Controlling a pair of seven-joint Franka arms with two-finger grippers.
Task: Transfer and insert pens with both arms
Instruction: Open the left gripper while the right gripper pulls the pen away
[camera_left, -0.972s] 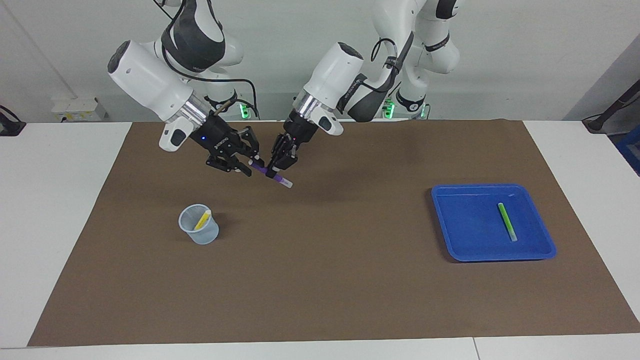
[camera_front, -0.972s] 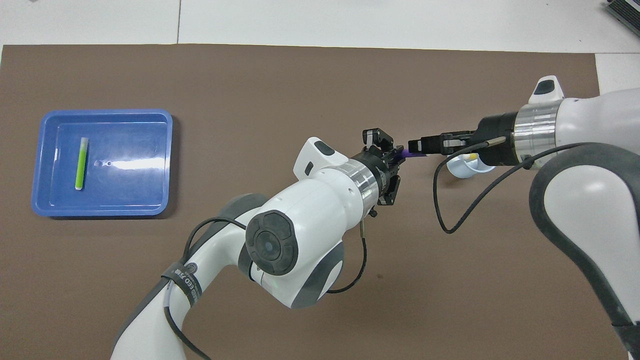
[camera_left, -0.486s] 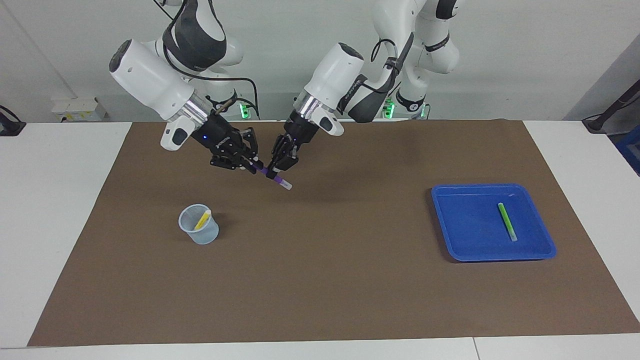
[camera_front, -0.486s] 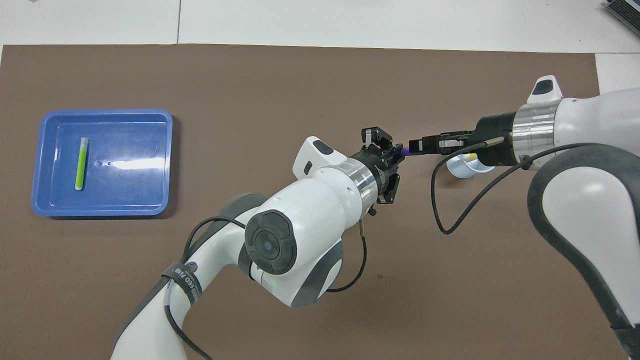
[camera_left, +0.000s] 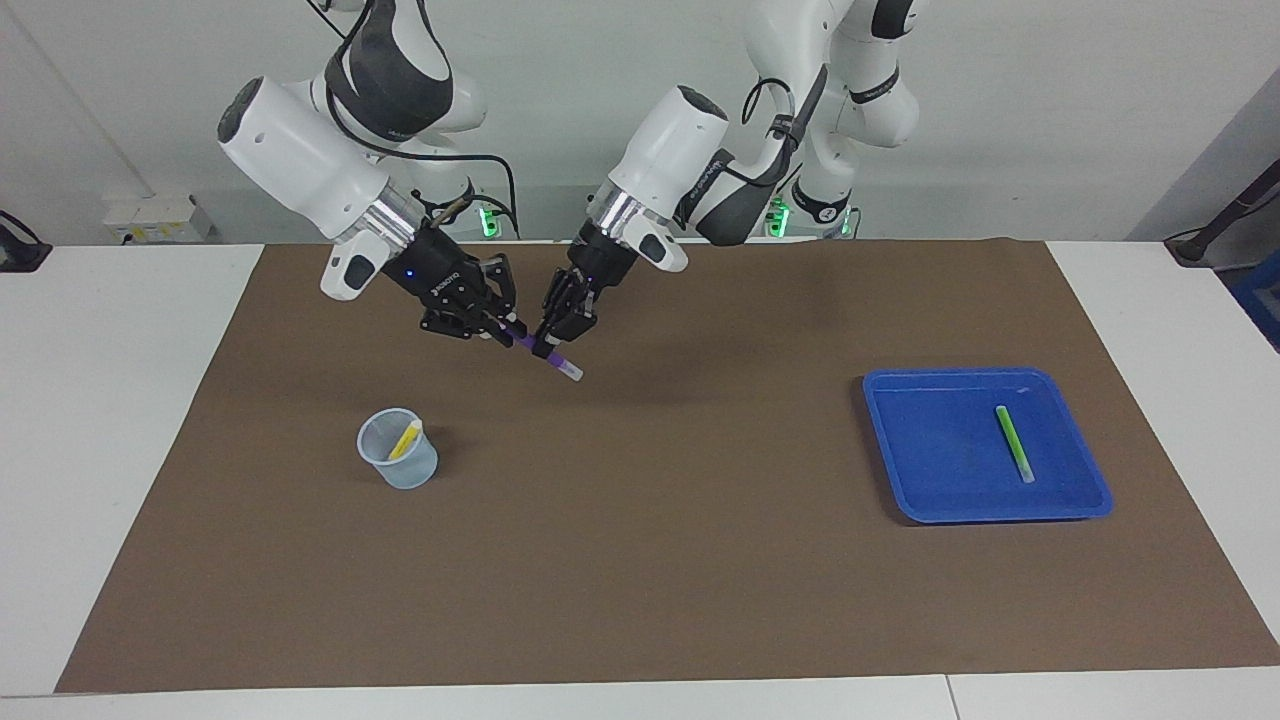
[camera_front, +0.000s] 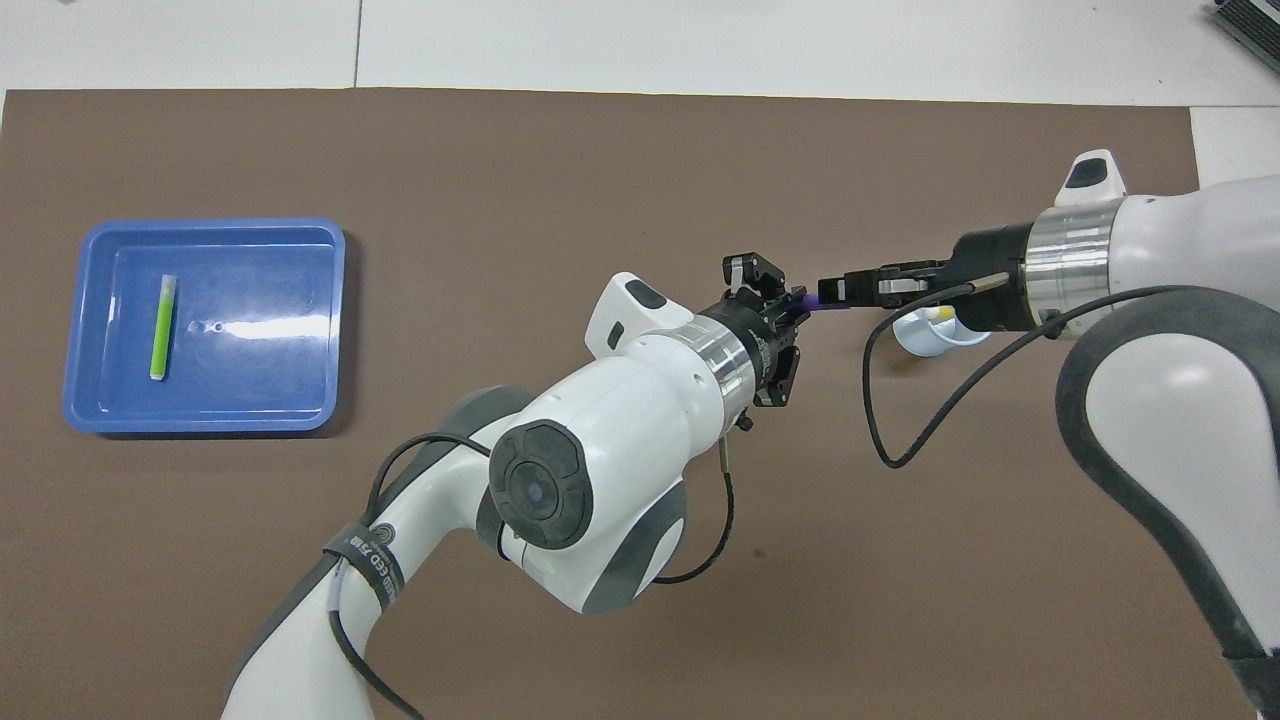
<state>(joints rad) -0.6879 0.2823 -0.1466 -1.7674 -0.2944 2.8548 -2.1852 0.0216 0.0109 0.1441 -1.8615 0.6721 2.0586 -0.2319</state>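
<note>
Facing view: we see the cup (camera_left: 399, 451) at seven o'clock below the handover. Above it the purple pen (camera_left: 545, 352) slants ten-to-four, clamped by both left gripper (camera_left: 553, 340) and right gripper (camera_left: 497, 326); we judge the right gripper carries it cupward.

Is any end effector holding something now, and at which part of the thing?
Both hold the purple pen in the air. The right end effector is shut on its upper end, the left end effector on its middle; the whitish tip sticks out below.
</note>
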